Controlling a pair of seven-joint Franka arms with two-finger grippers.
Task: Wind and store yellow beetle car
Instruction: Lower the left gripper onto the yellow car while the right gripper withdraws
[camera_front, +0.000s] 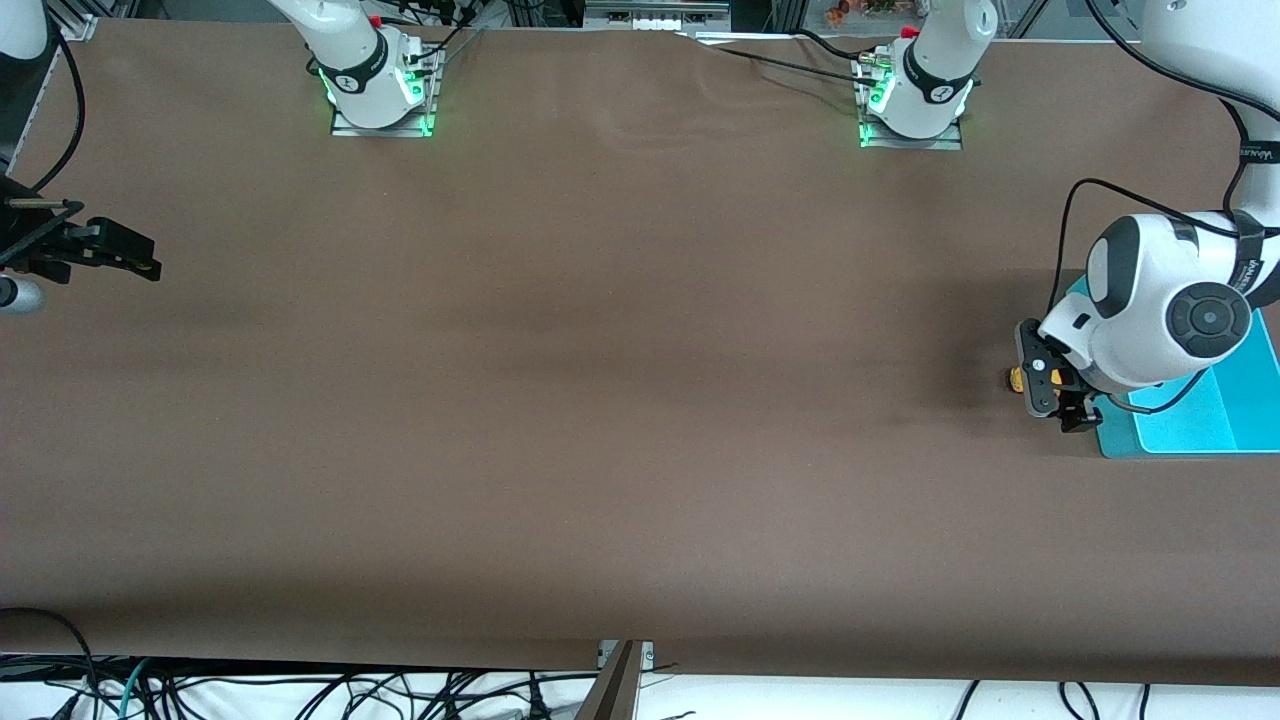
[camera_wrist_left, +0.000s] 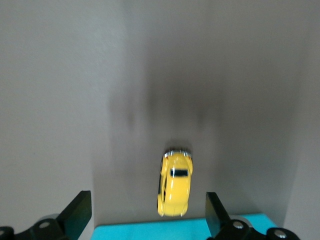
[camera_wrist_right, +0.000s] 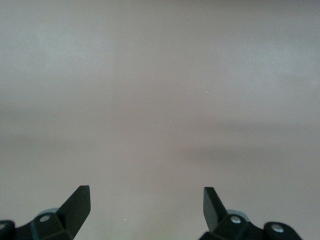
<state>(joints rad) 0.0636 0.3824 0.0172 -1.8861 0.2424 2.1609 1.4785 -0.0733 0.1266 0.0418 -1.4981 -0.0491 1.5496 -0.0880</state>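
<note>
A: Where is the yellow beetle car (camera_wrist_left: 175, 184)?

B: On the brown table (camera_front: 600, 400), toward the left arm's end, about midway between the robots' edge and the front camera's edge. It sits just beside the rim of a teal tray (camera_front: 1200, 425) that lies at that end. In the front view only a sliver of yellow (camera_front: 1016, 378) shows past the gripper.

A: And the left gripper (camera_wrist_left: 147, 217)?

B: It hangs low over the car and the tray's edge. Its fingers (camera_wrist_left: 77, 212) are spread wide, one on each side of the car, with clear gaps. They touch nothing.

A: The right gripper (camera_wrist_right: 146, 210)?

B: That arm waits at its own end of the table, by the edge, over bare tabletop. Its fingers (camera_wrist_right: 77, 205) are apart as well, holding nothing.
</note>
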